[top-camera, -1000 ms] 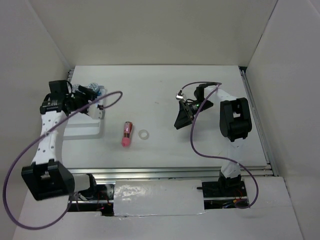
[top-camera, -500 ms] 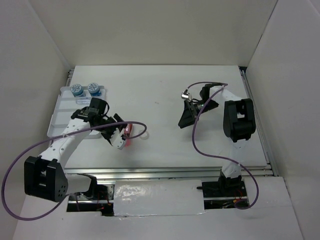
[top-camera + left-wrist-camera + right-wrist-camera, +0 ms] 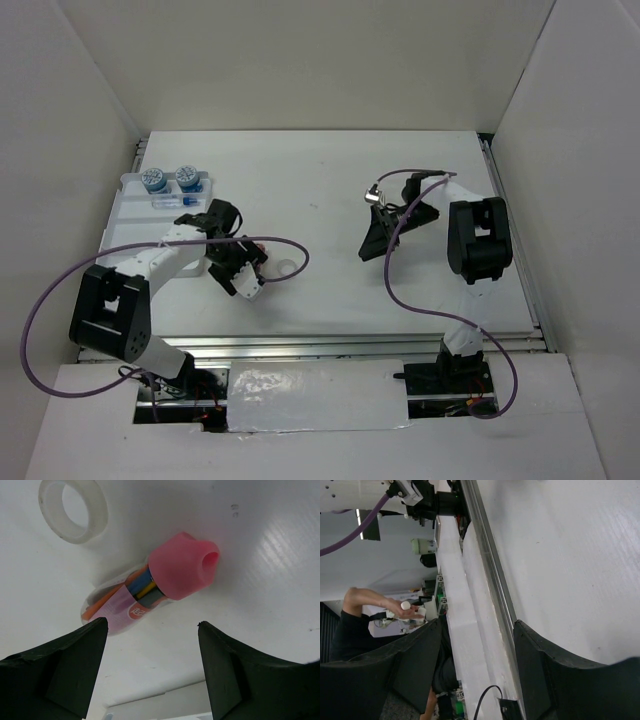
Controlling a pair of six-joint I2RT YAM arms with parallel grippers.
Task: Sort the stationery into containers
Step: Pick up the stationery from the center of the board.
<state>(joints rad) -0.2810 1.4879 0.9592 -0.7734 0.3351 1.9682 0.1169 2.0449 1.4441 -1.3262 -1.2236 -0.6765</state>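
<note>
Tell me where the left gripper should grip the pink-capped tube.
Probably the clear barrel just behind the pink cap, from straight above. The tube lies flat, slanted ahead of the open left gripper; turn the wrist to close across its width. The white ring sits near the tail end.

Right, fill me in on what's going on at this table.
Stationery is being sorted into a white tray. The left pincer hangs open just over a pink-capped tube lying on the table beside a white tape ring, not yet gripping it. Two blue pots and a small clear tube already sit in the tray. The right pincer is open and empty over the right side.
</note>
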